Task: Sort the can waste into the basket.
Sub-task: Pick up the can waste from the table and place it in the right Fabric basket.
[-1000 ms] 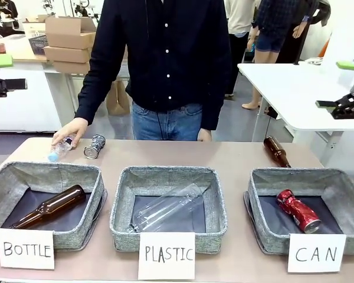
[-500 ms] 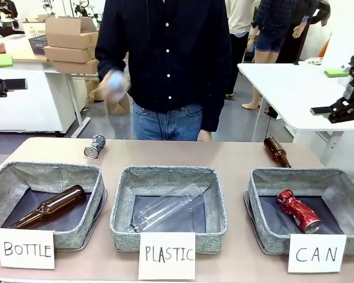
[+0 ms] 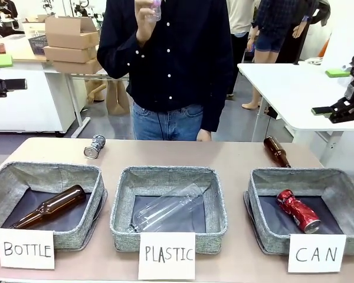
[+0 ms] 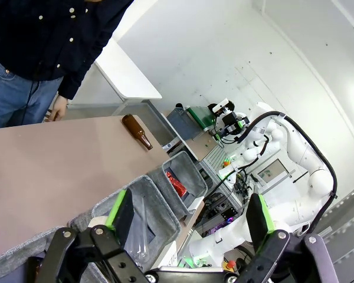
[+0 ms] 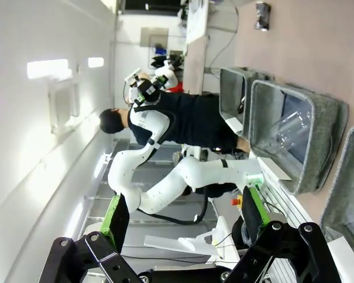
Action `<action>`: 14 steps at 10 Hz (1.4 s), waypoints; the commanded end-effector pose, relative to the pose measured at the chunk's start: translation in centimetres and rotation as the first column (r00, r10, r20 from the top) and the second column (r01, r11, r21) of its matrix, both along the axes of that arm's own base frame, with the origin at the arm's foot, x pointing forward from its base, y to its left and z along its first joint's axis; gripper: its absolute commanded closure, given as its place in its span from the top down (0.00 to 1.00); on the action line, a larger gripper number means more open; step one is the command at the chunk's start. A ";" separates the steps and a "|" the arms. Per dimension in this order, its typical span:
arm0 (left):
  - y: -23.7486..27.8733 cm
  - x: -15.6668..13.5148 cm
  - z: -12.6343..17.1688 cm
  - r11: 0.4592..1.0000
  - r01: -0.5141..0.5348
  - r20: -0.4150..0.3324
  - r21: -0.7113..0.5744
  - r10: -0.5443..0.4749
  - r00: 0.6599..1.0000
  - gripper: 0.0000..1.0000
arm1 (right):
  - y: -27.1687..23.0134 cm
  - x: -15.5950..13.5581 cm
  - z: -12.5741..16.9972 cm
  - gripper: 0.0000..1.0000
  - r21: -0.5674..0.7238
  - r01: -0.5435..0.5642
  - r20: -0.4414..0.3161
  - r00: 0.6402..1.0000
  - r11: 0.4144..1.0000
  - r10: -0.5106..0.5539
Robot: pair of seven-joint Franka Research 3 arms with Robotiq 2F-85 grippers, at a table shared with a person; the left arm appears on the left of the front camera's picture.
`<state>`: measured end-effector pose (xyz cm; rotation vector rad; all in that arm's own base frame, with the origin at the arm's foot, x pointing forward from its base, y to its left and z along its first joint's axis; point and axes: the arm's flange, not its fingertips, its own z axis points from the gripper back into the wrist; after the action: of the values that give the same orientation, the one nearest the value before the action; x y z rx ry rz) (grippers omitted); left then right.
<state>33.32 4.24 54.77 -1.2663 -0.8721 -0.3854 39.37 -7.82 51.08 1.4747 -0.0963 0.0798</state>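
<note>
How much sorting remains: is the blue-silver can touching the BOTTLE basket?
Apart. The front view shows bare table between the blue-silver can and the BOTTLE basket.

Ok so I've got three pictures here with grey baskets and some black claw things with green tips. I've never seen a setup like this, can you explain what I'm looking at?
This is a two-armed robot sharing a table with a person. The front view looks across the table from between the arms. The other two pictures come from cameras on the wrists, each looking along its own claw: the left gripper and the right gripper, both open and holding nothing. Three grey baskets with name cards stand on the table. The CAN basket holds a red can, the BOTTLE basket a brown bottle, and the PLASTIC basket a clear bottle. A dark can and another brown bottle lie loose near the far edge. The person's hand holds a small bottle up high.
</note>
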 end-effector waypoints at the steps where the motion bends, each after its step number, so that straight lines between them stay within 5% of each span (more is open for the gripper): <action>1: -0.2 0.0 0.0 1.000 0.005 0.030 -0.015 -0.004 1.000 1.00 | -0.1 0.0 0.1 1.00 -0.009 -0.001 0.021 1.000 1.000 0.001; 11: 0.0 0.0 0.0 1.000 0.000 0.000 0.000 0.000 1.000 1.00 | -0.1 0.0 0.1 1.00 -0.009 -0.001 0.021 1.000 1.000 0.001; 14: -0.9 7.2 0.5 0.986 -0.034 -0.075 0.161 0.046 0.996 1.00 | -0.1 0.0 0.1 1.00 -0.009 -0.001 0.021 1.000 1.000 0.001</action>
<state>37.09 3.49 54.66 -1.1919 -0.8301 -0.3709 39.38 -7.82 51.07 1.4745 -0.0963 0.0796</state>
